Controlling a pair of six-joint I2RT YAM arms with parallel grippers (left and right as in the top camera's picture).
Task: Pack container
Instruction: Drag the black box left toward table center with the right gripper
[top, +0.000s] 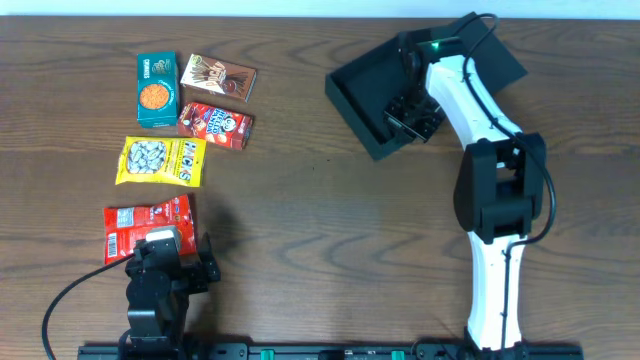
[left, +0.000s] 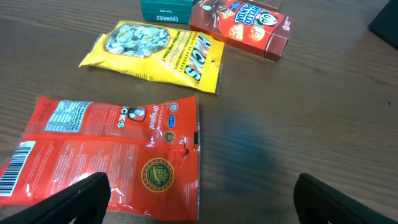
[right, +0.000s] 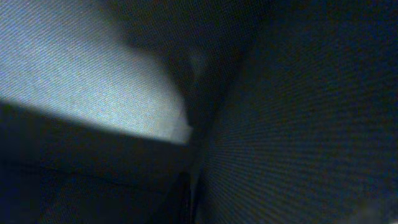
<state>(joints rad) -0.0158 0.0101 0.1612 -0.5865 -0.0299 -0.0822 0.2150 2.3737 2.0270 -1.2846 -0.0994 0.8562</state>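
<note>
The black container (top: 362, 92) lies open at the back right, turned at an angle, its flap lid (top: 502, 58) behind the arm. My right gripper (top: 412, 112) is at the container's near-right wall and looks shut on it; the right wrist view shows only dark box walls (right: 298, 112) very close up. My left gripper (top: 175, 255) is open and empty at the front left, low over the table (left: 199, 202), its left finger above the edge of a red snack packet (left: 112, 155).
Snacks lie at the left: the red packet (top: 148, 225), a yellow packet (top: 162, 160) (left: 161, 53), a teal cookie box (top: 158, 90) (left: 165, 9), a red-brown cookie box (top: 215, 124) (left: 242, 28) and a brown box (top: 218, 78).
</note>
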